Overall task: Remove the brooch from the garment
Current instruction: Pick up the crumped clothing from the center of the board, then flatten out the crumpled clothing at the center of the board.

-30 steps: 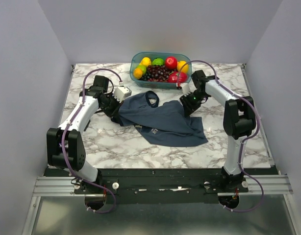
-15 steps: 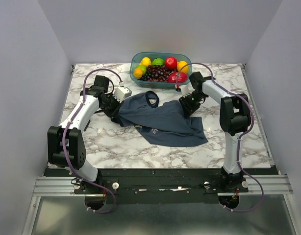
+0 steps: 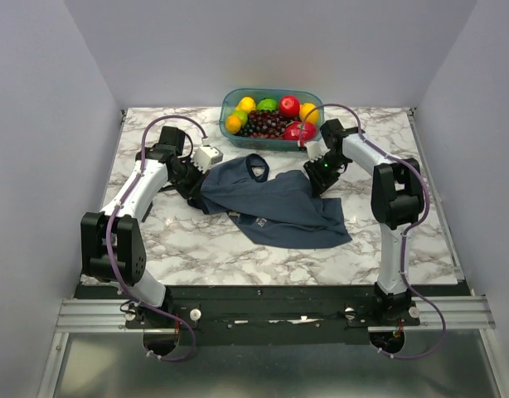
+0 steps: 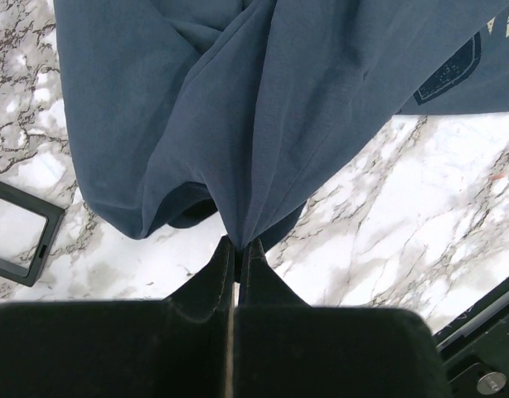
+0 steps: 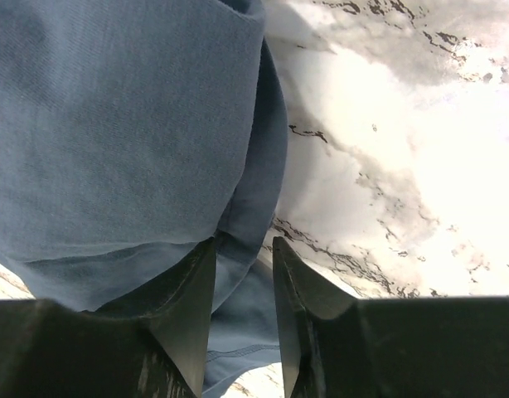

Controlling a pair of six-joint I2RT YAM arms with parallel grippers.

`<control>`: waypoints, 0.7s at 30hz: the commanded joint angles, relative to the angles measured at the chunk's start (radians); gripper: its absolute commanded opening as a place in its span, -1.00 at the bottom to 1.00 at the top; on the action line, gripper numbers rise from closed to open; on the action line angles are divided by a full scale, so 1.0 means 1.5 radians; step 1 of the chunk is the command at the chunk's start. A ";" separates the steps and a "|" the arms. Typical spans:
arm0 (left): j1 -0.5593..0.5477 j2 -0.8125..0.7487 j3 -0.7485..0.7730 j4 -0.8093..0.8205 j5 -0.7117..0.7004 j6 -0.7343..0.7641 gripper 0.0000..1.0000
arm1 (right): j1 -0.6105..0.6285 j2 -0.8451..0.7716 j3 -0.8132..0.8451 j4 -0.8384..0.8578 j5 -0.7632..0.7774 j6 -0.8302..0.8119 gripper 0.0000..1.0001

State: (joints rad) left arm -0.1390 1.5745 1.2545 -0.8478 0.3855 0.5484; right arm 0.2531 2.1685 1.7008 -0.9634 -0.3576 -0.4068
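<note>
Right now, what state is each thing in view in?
Garment: rumpled on the table, print partly showing.
Left jaws: shut on a garment fold.
Right jaws: open, astride the garment's edge.
Brooch: not visible in any view.
Tub: upright, lidless, full of fruit.

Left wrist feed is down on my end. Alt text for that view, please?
The left gripper has its fingers shut on a pinched fold of the dark blue garment, which fans out above them over the marble table. Part of its pale printed graphic shows top right; no brooch is visible here.
</note>
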 commanded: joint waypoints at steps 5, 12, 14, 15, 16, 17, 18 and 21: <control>0.000 0.008 0.018 -0.007 0.009 -0.003 -1.00 | -0.004 0.019 0.017 -0.021 -0.012 0.009 -0.21; 0.000 0.013 0.023 -0.005 0.010 -0.003 -1.00 | -0.004 0.022 0.015 -0.030 -0.036 0.009 -0.30; 0.000 0.015 0.028 -0.005 0.010 -0.005 -1.00 | -0.004 0.027 0.020 -0.030 -0.043 0.008 -0.49; 0.000 0.017 0.030 -0.004 0.011 -0.004 -1.00 | -0.003 0.028 0.021 -0.031 -0.045 0.007 -0.55; 0.000 0.018 0.033 -0.004 0.011 -0.004 -1.00 | -0.003 0.029 0.022 -0.030 -0.046 0.007 -0.68; 0.000 0.020 0.037 -0.005 0.010 -0.003 -1.00 | -0.003 0.026 0.022 -0.029 -0.044 0.005 -0.75; 0.000 0.022 0.040 -0.007 0.011 -0.003 -1.00 | -0.003 0.022 0.023 -0.024 -0.036 0.004 -0.82; 0.000 0.021 0.059 -0.017 0.005 0.008 -1.00 | -0.016 -0.015 0.045 -0.015 -0.013 -0.006 -0.99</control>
State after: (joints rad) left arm -0.1390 1.5974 1.2892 -0.8555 0.3855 0.5491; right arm 0.2497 2.1849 1.7073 -0.9890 -0.3897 -0.4007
